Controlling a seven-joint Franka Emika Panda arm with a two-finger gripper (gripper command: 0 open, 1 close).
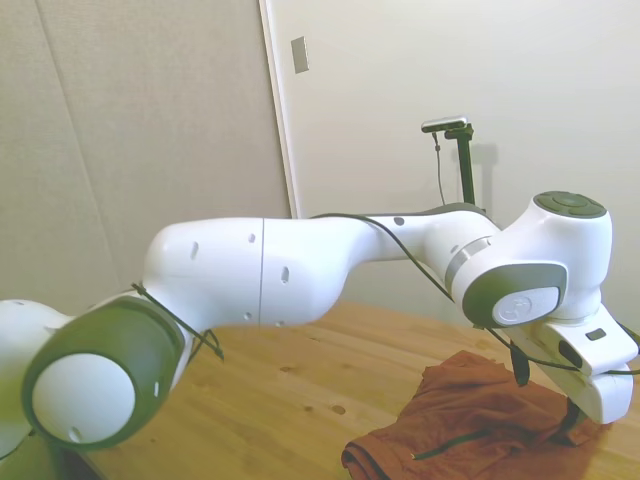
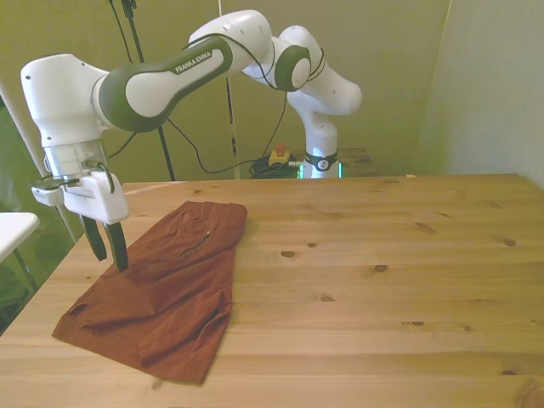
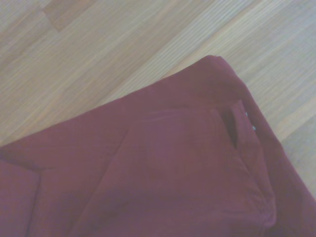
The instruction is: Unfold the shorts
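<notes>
The rust-orange shorts (image 2: 161, 289) lie folded on the wooden table (image 2: 382, 255), toward the front view's left, with a dark zipper line on top. In the side view the shorts (image 1: 460, 420) sit at the lower right. My gripper (image 2: 110, 259) hangs low over the shorts' edge on the front view's left, fingers pointing down and open, with nothing between them. The side view shows the gripper (image 1: 545, 405) just above the fabric's far part. Close up, the wrist view shows a folded corner of the shorts (image 3: 173, 168) with a seam and bare wood beyond it.
Bare wood of the table (image 1: 270, 380) spreads across the front view's middle and right. A white object (image 2: 13, 225) sticks in just off the table at the front view's left edge. The arm arches over the table's back left part.
</notes>
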